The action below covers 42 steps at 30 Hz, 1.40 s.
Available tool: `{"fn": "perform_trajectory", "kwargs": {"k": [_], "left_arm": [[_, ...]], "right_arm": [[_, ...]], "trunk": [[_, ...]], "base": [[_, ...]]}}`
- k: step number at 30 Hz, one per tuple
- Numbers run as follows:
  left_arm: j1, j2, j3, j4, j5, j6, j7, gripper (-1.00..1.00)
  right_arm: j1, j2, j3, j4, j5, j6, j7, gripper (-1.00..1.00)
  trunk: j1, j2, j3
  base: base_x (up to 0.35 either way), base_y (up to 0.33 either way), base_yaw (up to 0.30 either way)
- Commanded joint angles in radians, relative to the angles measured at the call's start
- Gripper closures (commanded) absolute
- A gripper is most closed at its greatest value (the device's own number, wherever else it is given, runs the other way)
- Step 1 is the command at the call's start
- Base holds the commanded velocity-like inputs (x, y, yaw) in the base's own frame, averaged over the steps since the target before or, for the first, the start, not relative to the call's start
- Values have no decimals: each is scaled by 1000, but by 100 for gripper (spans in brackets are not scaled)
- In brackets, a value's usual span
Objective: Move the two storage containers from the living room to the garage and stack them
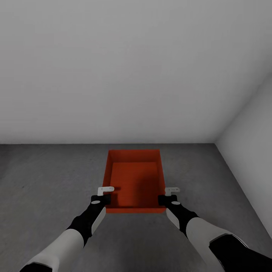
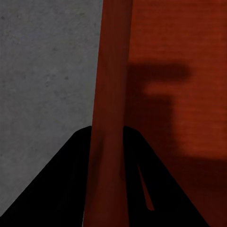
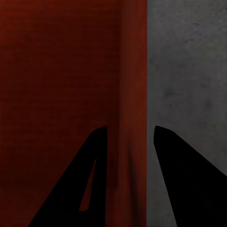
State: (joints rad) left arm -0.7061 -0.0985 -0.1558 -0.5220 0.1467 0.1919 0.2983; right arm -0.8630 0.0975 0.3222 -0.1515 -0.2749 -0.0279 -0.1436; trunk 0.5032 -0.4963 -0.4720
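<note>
Spreading wide and bare, the grey floor (image 1: 49, 177) meets a plain wall (image 1: 132, 68) ahead and another on the right. A red bin (image 1: 134, 181) hangs over it, left gripper (image 1: 104, 195) clamped across a side rim and right gripper open around the other.

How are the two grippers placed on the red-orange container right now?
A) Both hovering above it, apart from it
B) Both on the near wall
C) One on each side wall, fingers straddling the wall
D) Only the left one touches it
C: the left gripper and right gripper each straddle a side wall of the storage container, one finger inside and one outside, above the grey floor.
</note>
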Motion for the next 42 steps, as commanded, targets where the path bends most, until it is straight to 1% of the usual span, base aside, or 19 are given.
{"fn": "perform_trajectory", "kwargs": {"k": [1, 42], "left_arm": [[-1, 2, 14, -5, -18, 8, 66, 100], [-1, 3, 15, -6, -18, 8, 65, 100]], "right_arm": [[-1, -13, -20, 23, -12, -4, -8, 100], [-1, -13, -20, 23, -12, -3, -8, 100]], "trunk": [[4, -9, -4], [161, -296, -133]], "base": [[0, 0, 0], [0, 0, 0]]}}
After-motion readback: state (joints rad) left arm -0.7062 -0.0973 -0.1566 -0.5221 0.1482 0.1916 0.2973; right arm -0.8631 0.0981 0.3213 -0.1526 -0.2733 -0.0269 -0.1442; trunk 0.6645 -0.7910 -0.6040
